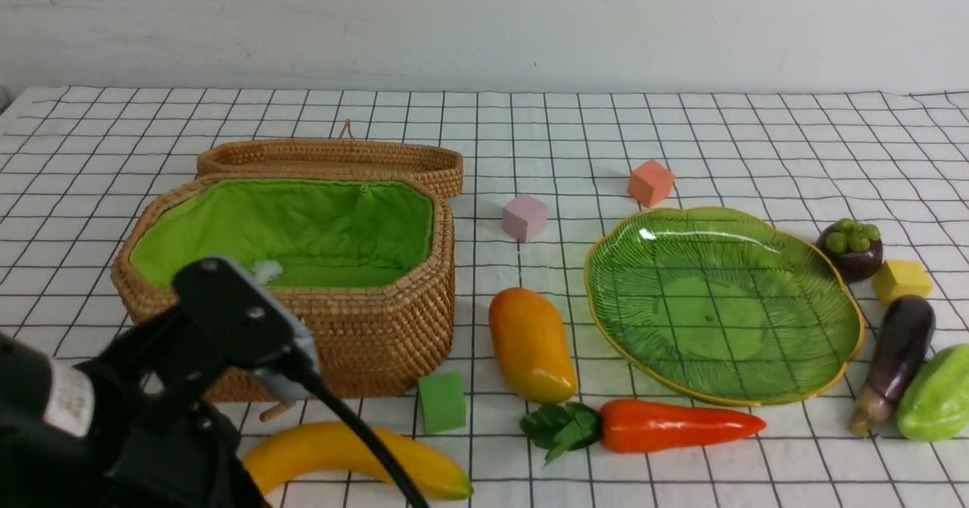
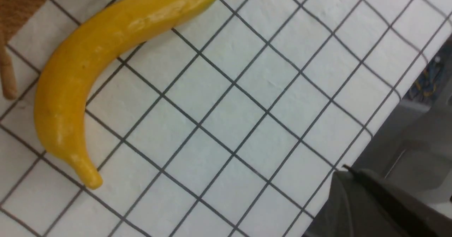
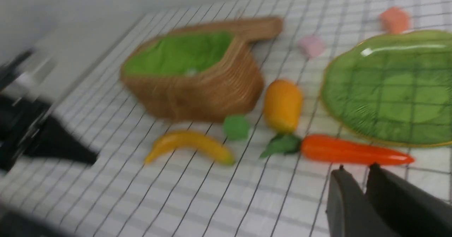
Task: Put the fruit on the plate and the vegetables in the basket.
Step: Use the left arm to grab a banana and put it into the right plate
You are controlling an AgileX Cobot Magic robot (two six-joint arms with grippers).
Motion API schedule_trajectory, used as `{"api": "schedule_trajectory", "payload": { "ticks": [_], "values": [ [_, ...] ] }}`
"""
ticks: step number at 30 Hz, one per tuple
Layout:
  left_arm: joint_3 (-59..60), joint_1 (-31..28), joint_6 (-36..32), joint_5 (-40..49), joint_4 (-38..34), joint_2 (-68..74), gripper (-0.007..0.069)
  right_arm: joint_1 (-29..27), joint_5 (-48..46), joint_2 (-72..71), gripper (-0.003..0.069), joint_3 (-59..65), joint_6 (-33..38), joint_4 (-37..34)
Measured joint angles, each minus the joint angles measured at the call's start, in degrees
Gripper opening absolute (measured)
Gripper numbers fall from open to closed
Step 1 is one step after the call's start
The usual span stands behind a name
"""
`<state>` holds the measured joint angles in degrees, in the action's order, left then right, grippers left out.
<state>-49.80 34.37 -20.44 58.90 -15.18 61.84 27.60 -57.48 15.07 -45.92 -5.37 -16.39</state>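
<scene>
Left arm point(image 1: 219, 319), near left, hovering by banana point(image 1: 356, 459); left gripper point(image 2: 348, 175) jaws closed, holding nothing. Basket point(image 1: 363, 341), lid open, just beyond banana. Mango point(image 1: 530, 345) between basket and plate point(image 1: 727, 303); carrot point(image 1: 681, 426) by plate's near rim. Mangosteen point(image 1: 852, 249), eggplant point(image 1: 897, 353), pale-green piece point(image 1: 939, 394): right of plate. Right gripper point(image 3: 356, 168): narrow gap, grasping nothing

Yellow banana point(image 2: 81, 64), black-gridded white cloth point(image 2: 233, 117)

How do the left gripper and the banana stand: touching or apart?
Apart. The left wrist view shows bare checked cloth between the shut left gripper and the banana.
</scene>
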Motion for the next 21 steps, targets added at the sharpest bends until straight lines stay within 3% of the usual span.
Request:
{"api": "schedule_trajectory", "payload": {
  "ticks": [4, 9, 12, 15, 19, 21],
  "values": [
    [-2.7, 3.3, -1.9, -1.3, 4.7, 6.1, -0.0013, 7.9, -9.8, 4.2, 0.0093, -8.4, 5.0, -4.7],
    [-4.7, 3.9, -5.8, -7.3, 8.4, 13.3, 0.002, 12.8, -11.5, 5.6, 0.0093, -11.2, 6.8, -5.8],
    [-4.9, 3.9, -11.1, -9.5, 9.3, 17.2, 0.0106, 13.5, -12.1, 5.7, 0.0093, -11.3, 7.8, -5.4],
    [-5.0, 3.9, -20.1, -13.0, 9.7, 22.0, 0.0309, 13.7, -12.2, 5.7, 0.0097, -11.3, 8.1, -3.8],
    [-5.0, 3.9, -24.8, -19.1, 11.9, 26.6, 0.0503, 13.8, -12.3, 5.7, 0.0102, -11.3, 8.1, -2.7],
    [-5.0, 3.9, -25.2, -22.6, 13.4, 28.5, 0.0559, 13.8, -12.3, 5.7, 0.0105, -11.3, 8.1, -2.7]
  ]
}}
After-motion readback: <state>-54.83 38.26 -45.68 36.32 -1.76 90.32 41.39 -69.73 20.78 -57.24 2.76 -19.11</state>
